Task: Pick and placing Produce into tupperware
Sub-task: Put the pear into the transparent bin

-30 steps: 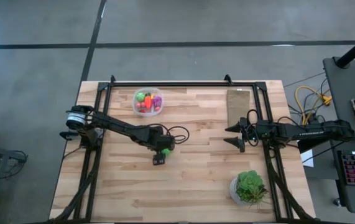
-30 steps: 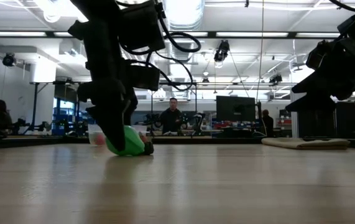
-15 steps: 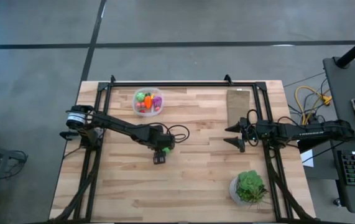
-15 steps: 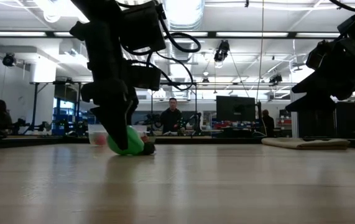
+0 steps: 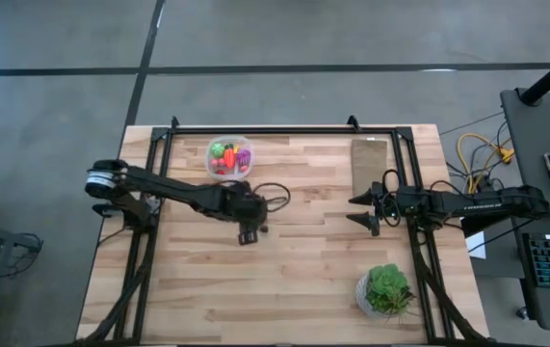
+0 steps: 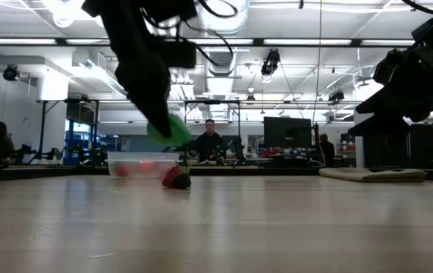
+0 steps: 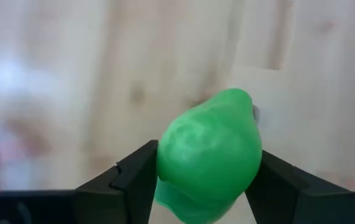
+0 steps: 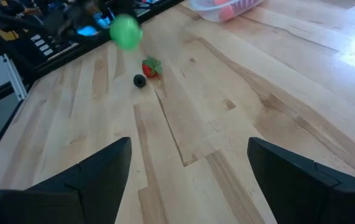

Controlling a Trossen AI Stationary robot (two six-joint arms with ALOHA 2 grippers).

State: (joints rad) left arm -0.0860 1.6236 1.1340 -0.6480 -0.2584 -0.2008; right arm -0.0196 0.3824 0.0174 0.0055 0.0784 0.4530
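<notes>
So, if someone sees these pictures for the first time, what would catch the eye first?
Probably the green ball, clamped in the left gripper and lifted above the table's middle. Next, the clear tupperware with colourful produce near the far edge, and the leafy potted plant at the near right corner.

A round tupperware [image 5: 229,158] sits on the wooden table [image 5: 284,280] near its far edge, with several produce pieces inside. Toward the table's middle from the tupperware, the left gripper [image 7: 205,186] holds a ball [image 7: 208,162] above the surface. Below it, a small piece [image 8: 151,68] and a tiny ball [image 8: 139,81] lie on the table. Far right of the tupperware lies a folded cloth [image 5: 369,164]; the potted plant [image 5: 386,289] stands at the near right.
</notes>
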